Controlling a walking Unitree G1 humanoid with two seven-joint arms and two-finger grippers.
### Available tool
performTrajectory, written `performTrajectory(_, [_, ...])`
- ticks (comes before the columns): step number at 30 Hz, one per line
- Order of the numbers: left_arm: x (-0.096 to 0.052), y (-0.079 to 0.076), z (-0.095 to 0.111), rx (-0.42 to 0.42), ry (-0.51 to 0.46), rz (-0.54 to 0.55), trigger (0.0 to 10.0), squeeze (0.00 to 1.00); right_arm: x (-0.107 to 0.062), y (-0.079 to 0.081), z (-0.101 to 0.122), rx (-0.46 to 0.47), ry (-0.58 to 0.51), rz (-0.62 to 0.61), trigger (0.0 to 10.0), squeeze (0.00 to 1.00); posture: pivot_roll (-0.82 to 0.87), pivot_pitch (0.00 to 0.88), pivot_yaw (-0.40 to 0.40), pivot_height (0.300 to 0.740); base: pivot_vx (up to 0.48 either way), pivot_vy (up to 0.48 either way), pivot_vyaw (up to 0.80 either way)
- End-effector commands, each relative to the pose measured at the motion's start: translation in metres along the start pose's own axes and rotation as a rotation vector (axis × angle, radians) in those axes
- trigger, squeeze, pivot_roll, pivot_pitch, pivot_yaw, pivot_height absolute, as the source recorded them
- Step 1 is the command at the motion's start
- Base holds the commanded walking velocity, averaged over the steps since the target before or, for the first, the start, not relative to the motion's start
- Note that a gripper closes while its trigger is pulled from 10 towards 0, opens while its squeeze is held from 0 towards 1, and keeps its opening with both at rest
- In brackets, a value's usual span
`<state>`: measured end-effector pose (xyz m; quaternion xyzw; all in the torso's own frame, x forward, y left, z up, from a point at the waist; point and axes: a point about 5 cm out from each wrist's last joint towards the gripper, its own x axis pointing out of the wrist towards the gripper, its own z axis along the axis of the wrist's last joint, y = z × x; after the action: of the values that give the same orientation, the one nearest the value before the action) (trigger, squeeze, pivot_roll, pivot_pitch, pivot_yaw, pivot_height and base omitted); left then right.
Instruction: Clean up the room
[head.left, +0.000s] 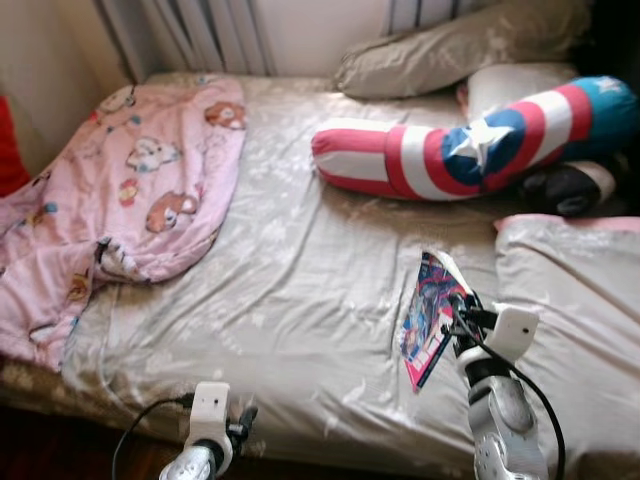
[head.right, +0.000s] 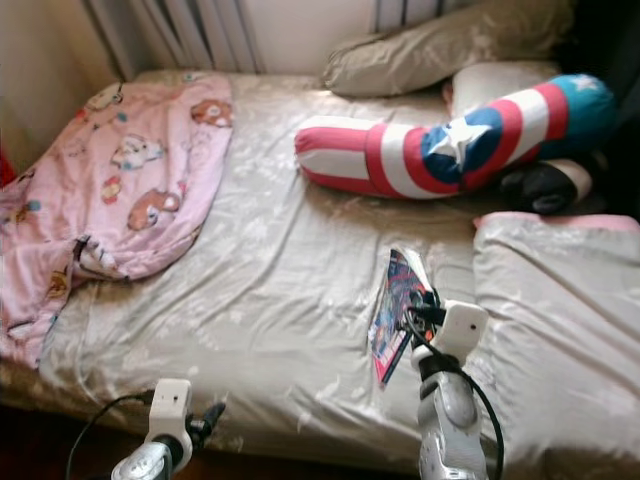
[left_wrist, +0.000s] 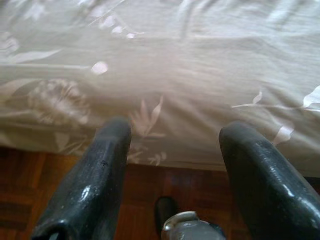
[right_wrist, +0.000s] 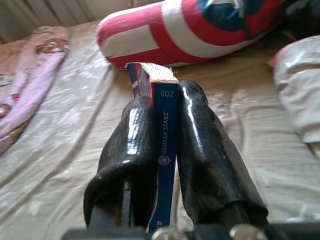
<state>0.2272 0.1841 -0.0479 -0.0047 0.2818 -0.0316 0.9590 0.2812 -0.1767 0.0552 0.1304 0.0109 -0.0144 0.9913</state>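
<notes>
Over the bed's right half, right gripper (head.left: 458, 318) pinches a comic book (head.left: 428, 315) by its spine, book tilted up off the beige sheet (head.left: 290, 290). Left gripper (head.left: 243, 420) hangs low at the bed's front edge, fingers (left_wrist: 95, 180) spread, empty. Pink blanket (head.left: 130, 200) lies left, striped star bolster (head.left: 470, 140) near the pillows (head.left: 450, 50); wood floor (left_wrist: 30, 185) below.

Left hand (left_wrist: 172, 150), fingers (left_wrist: 95, 175) apart, before bedsheet (left_wrist: 200, 65) edge.

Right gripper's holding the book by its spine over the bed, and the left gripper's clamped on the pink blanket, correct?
Not quite. The left gripper holds nothing: the left wrist view shows its jaws open at the bed edge, apart from the pink blanket. The right gripper does grip the book by its spine.
</notes>
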Motion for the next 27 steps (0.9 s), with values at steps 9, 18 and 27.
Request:
performTrajectory(9, [-0.002, 0.002, -0.005, -0.004, 0.017, 0.001, 10.0, 0.00, 0.002, 0.001, 0.004, 0.006, -0.021, 0.003, 10.0, 0.00, 0.05, 0.093, 0.055, 0.706, 0.276, 0.000, 0.00])
performTrajectory(18, [0.000, 0.000, 0.001, -0.010, -0.009, -0.007, 10.0, 0.00, 0.002, 0.001, 0.003, 0.006, -0.016, 0.003, 10.0, 0.00, 0.05, 0.092, 0.054, 0.706, 0.092, 0.000, 0.00])
performTrajectory(27, [0.008, -0.004, 0.029, -0.029, -0.139, -0.032, 10.0, 0.00, 0.001, 0.002, 0.002, 0.009, -0.023, 0.005, 10.0, 0.00, 0.05, 0.095, 0.055, 0.706, 0.000, 0.000, 0.00])
